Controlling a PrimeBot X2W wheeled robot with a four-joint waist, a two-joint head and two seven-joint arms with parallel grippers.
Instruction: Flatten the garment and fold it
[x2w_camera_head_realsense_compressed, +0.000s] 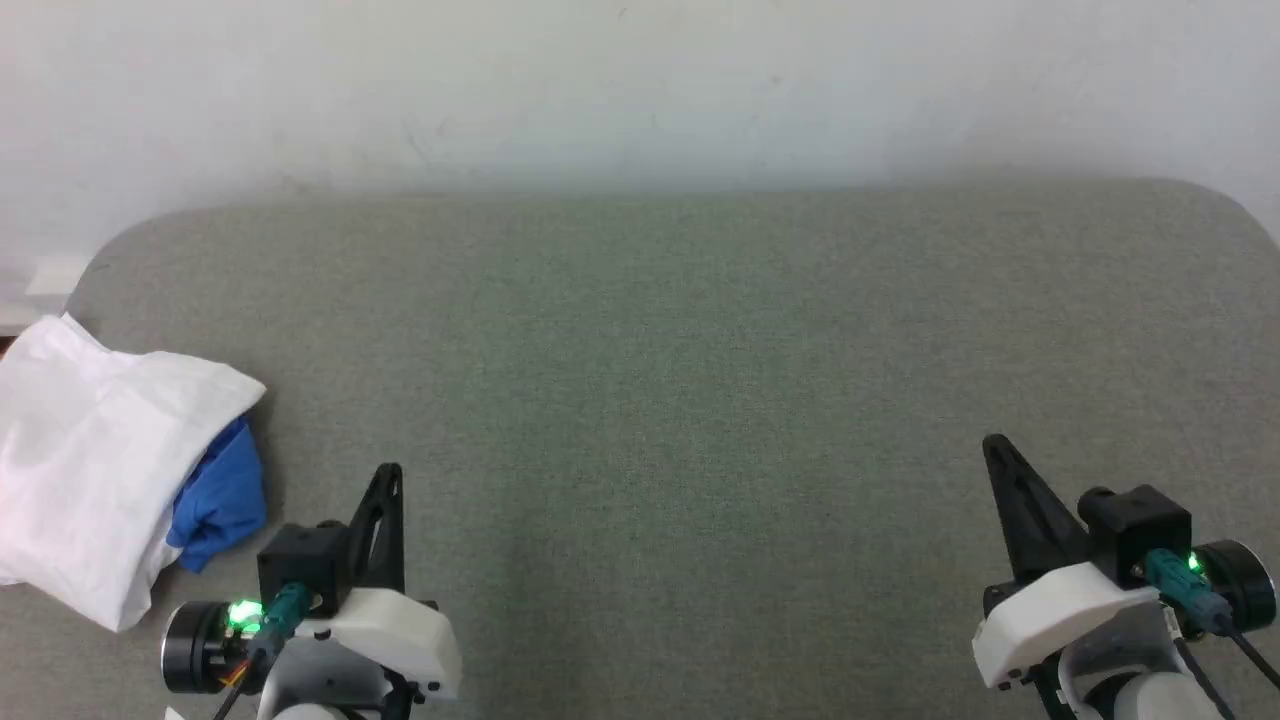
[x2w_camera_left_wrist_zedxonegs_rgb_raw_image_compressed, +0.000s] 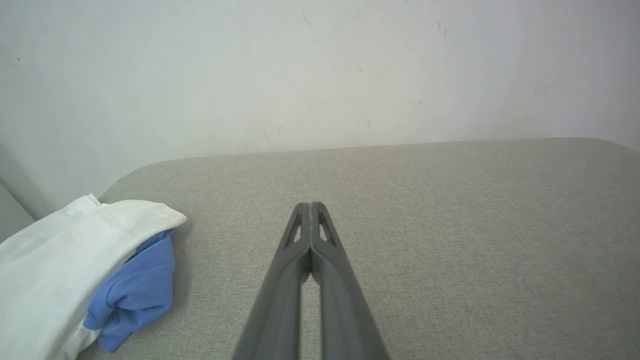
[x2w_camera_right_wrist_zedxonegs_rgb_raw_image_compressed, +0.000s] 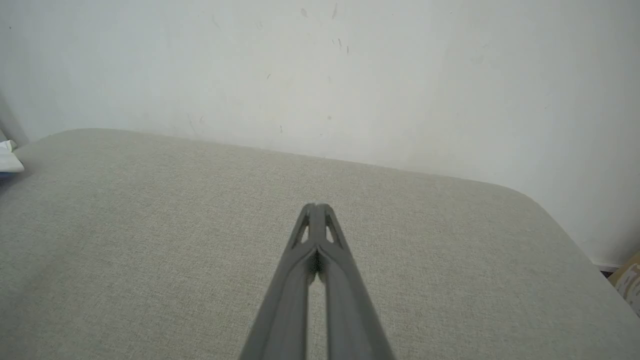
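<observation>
at the left edge of the bench (x2w_camera_head_realsense_compressed: 650, 350) the garment (x2w_camera_head_realsense_compressed: 100, 450) lies bunched, white over blue, near the left hand (x2w_camera_head_realsense_compressed: 392, 472), well apart from the right hand (x2w_camera_head_realsense_compressed: 993, 445). both hands are pressed together, empty. best spread the left, pinch a white edge, drag it centre.

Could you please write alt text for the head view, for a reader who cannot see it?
A bundled-up white garment with blue cloth poking out lies at the left edge of a grey-green table against a pale wall. The shut left pincer sits just right of it, not touching; the shut right pincer is at the lower right.
</observation>
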